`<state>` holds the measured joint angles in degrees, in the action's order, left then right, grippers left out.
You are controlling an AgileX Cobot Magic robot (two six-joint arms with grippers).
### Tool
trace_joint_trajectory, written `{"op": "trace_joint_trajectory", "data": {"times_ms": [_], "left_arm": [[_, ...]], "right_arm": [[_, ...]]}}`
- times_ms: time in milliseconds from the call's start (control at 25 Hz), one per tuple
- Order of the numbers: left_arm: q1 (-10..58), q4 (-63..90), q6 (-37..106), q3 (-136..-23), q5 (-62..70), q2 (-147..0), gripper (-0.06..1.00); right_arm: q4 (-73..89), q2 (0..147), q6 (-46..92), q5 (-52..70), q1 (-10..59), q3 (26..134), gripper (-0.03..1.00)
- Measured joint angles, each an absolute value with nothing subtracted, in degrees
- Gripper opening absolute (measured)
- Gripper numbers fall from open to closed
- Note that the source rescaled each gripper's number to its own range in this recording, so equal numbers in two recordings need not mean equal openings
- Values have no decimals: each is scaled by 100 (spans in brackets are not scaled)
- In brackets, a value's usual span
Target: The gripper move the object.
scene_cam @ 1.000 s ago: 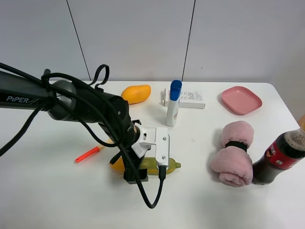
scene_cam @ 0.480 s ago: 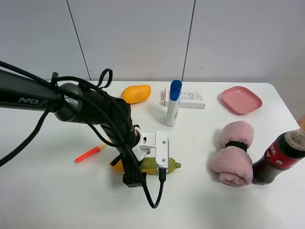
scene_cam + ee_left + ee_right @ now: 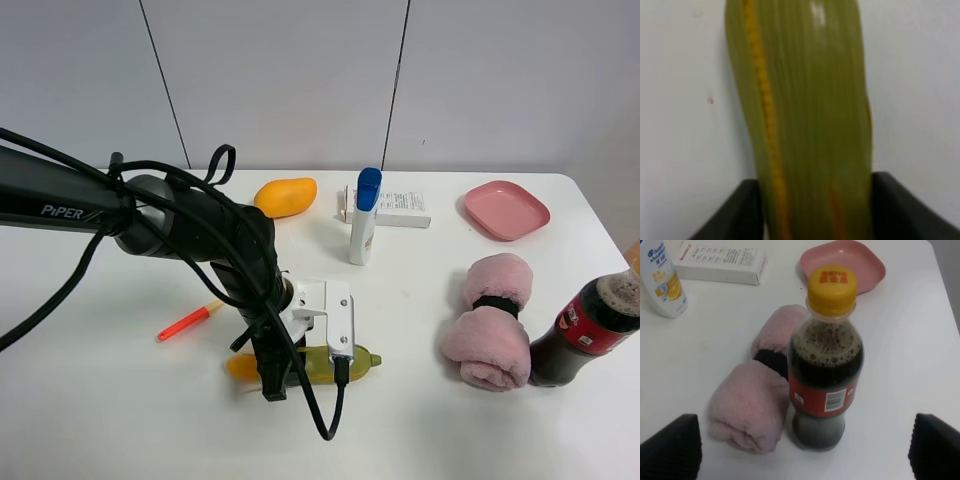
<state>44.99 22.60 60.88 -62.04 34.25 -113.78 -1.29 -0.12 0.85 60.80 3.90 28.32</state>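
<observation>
The ear of corn (image 3: 358, 364) lies crosswise near the table's front middle, yellow end (image 3: 241, 367) to the left, green stub to the right. My left gripper (image 3: 287, 372), a white block with black fingers on the thick black arm, is shut around the corn's middle from above. In the left wrist view the green husk (image 3: 805, 115) fills the frame between the two black fingers (image 3: 735, 217). I cannot tell whether the corn touches the table. My right gripper (image 3: 803, 452) is open and empty, its fingers (image 3: 670, 445) wide apart in front of a cola bottle (image 3: 826, 365).
An orange-yellow mango (image 3: 285, 196), a shampoo bottle (image 3: 364, 215) and a white box (image 3: 398, 208) stand at the back. A red spatula handle (image 3: 185, 323) lies left of the arm. A pink plate (image 3: 506, 209), a rolled pink towel (image 3: 490, 320) and the cola bottle (image 3: 590, 330) are on the right.
My left gripper has moved toward the table's front edge with the corn in it. The corn has shifted a little forward. Nothing else has moved.
</observation>
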Motion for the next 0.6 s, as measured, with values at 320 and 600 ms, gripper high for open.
{"op": "trace_joint_trajectory", "data": {"times_ms": [320,600], "left_arm": [[4499,2260,6093,-6204,3476,-11114,0],[4499,2253,5767,-6204,3693,-10037,0]], "right_arm": [[-129,-12,85,6080,390,2832,100],[-129,-12,85,6080,390,2832,100]]}}
